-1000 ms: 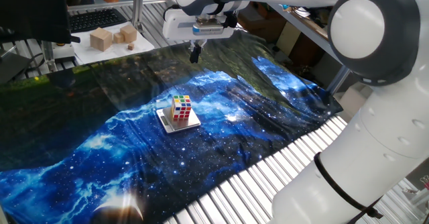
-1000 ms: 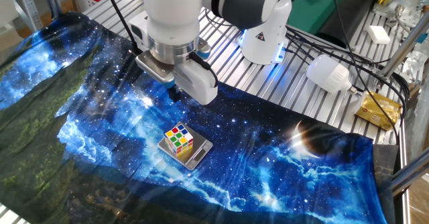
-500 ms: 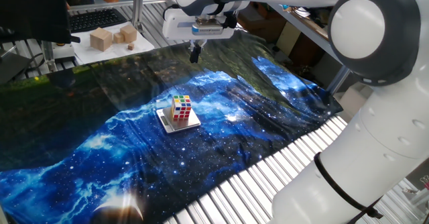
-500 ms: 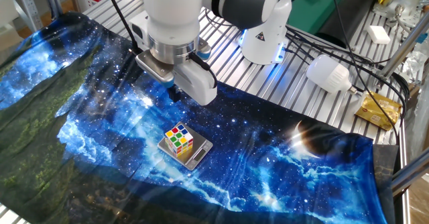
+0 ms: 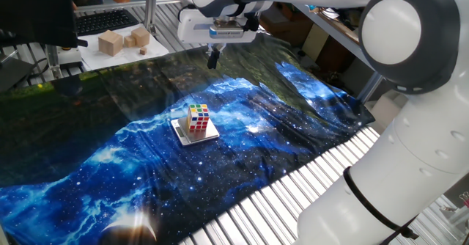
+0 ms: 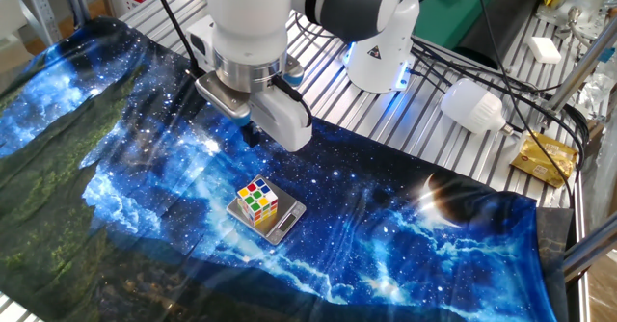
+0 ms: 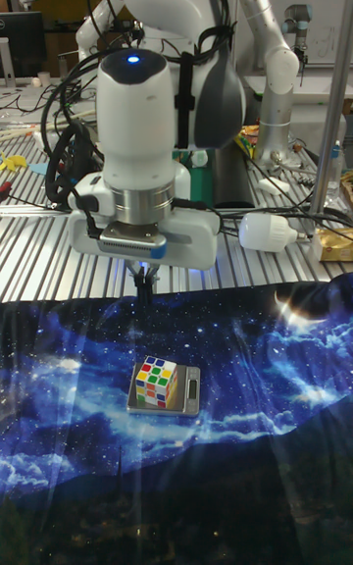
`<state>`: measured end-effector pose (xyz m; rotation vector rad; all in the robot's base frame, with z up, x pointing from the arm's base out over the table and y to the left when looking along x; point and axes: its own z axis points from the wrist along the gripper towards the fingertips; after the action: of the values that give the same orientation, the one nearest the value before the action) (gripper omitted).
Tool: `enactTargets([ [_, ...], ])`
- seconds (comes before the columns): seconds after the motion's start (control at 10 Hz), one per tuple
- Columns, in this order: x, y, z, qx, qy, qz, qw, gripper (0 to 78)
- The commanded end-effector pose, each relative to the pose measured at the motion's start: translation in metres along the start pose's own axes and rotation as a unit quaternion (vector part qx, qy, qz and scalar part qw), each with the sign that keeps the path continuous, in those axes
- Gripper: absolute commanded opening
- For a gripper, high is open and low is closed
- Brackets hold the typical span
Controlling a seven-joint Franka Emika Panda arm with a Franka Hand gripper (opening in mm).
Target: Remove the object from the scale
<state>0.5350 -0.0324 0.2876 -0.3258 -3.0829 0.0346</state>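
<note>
Looking across the desk (image 6: 463,158), we see the puzzle cube (image 5: 198,119) sitting on the scale (image 5: 209,135) — a thin silver-grey plate lying flat on a blue galaxy-print cloth (image 5: 88,164). In the tall fixed view the cube covers the left part of the plate, and a small dark display panel shows on the bare strip to its right. The cube stands upright and square, with white, red, yellow, green, blue and orange stickers showing on its faces.

Our end effector (image 5: 213,56) hangs in the air, well apart from the cube and touching nothing. From the tall fixed view it sits above and behind the cube, toward the robot's base, pointing straight down. Its two dark fingers (image 7: 144,292) look pressed close together with nothing between them — closed and empty, as far as we can judge.

On a white tray (image 5: 91,56) at the far corner we see plain wooden blocks (image 5: 111,42), well apart from the scale. Beyond the cloth in the other fixed view, a white bulb-shaped object (image 6: 472,106) lies on the ribbed metal surface.
</note>
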Motion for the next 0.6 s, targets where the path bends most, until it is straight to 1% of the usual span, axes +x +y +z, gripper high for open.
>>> enactTargets([
  [0.1, -0.0005, 0.0, -0.0014, -0.016, 0.002, 0.034, 0.9993, 0.0],
  [0.2, -0.0005, 0.0, -0.0014, -0.019, 0.006, 0.054, 0.9983, 0.0],
  [0.3, -0.0005, 0.0, -0.0014, -0.023, 0.009, 0.063, 0.9977, 0.0],
  [0.4, -0.0005, 0.0, -0.0014, -0.023, 0.01, 0.081, 0.9964, 0.0],
  [0.6, -0.0005, 0.0, -0.0014, -0.024, 0.012, 0.089, 0.9956, 0.0],
])
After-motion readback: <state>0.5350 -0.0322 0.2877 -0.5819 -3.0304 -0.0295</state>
